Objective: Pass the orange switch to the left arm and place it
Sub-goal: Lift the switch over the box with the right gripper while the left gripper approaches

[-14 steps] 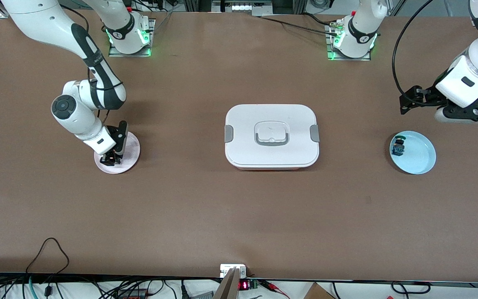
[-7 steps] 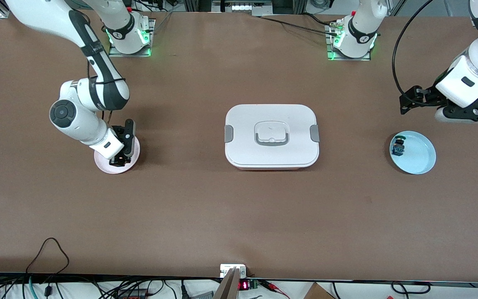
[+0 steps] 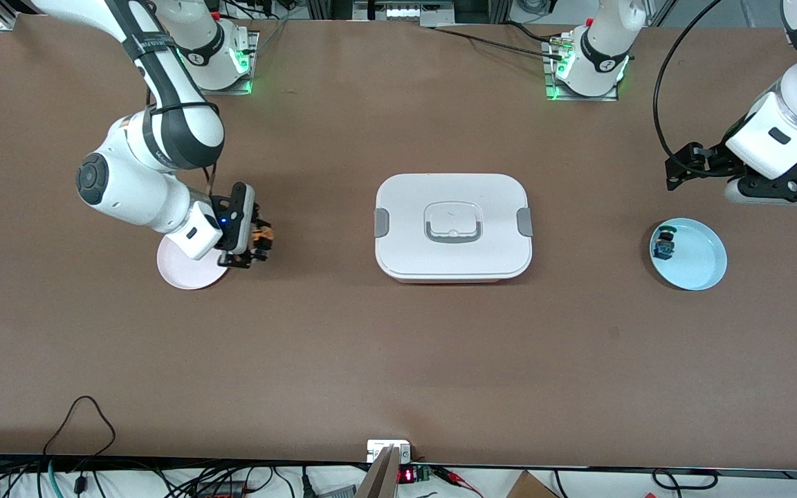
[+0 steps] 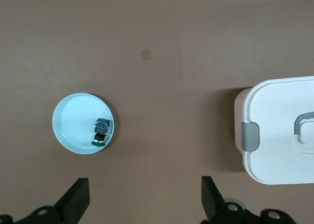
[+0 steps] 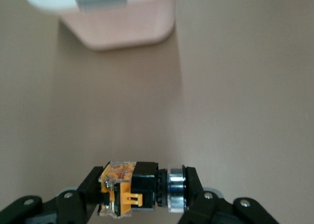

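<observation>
My right gripper (image 3: 254, 243) is shut on the orange switch (image 3: 262, 237), held in the air over the table just off the pink plate's (image 3: 184, 271) edge, on the side toward the box (image 3: 452, 227). In the right wrist view the orange switch (image 5: 128, 188) lies crosswise between the fingers of the right gripper (image 5: 142, 190), orange body at one fingertip, chrome ring at the other. The white box (image 5: 113, 18) shows ahead. My left gripper (image 4: 144, 202) waits open and empty, high over the table beside the blue plate (image 3: 696, 259).
The blue plate (image 4: 73, 123) at the left arm's end holds a small part with a green-blue top (image 4: 100, 132). The box (image 4: 279, 131) with grey latches stands mid-table between the two plates. Cables run along the table's front edge.
My right gripper has lifted the orange switch off the pink plate and carried it toward the box. The left arm has not moved.
</observation>
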{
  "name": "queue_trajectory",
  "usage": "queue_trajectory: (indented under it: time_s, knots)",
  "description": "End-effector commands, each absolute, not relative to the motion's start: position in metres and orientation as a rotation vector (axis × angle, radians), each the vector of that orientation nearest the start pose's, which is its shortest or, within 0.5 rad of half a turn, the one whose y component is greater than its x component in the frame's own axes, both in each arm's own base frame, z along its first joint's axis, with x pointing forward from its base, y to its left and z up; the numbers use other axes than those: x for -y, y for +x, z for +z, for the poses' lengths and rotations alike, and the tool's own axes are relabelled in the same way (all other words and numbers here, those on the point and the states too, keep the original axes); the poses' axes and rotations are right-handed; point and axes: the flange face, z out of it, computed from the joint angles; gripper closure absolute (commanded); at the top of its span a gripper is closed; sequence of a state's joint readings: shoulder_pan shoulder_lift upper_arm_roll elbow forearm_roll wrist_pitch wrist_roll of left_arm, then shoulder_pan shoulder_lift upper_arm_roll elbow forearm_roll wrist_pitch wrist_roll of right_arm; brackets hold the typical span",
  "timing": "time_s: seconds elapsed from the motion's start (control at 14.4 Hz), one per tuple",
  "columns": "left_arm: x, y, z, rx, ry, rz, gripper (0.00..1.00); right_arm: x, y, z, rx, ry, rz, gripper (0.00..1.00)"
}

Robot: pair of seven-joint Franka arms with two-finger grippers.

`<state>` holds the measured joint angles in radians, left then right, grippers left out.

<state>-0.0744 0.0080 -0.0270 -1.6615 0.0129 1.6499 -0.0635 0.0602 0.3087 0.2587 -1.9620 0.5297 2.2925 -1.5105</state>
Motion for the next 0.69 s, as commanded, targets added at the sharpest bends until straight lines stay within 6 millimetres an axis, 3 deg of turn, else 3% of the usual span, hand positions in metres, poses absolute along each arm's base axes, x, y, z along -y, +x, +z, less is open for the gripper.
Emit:
queue_trajectory:
  time_s: [0.0, 0.21, 0.49, 0.62]
  knots:
    - [0.068, 0.560, 0.589, -0.076, -3.186, 0.058, 0.00, -0.219, 0.584, 0.342, 1.674, -1.943, -0.535, 0.96]
    - [0.075, 0.556, 0.586, -0.048, -3.287, 0.133, 0.00, -0.253, 0.577, 0.352, 1.540, -1.867, -0.619, 0.96]
    - [0.095, 0.549, 0.582, -0.063, -3.428, 0.257, 0.00, -0.301, 0.570, 0.388, 1.365, -1.767, -0.745, 0.92]
    - [0.110, 0.543, 0.571, -0.085, -3.551, 0.481, 0.00, -0.319, 0.567, 0.397, 1.291, -1.730, -0.808, 0.92]
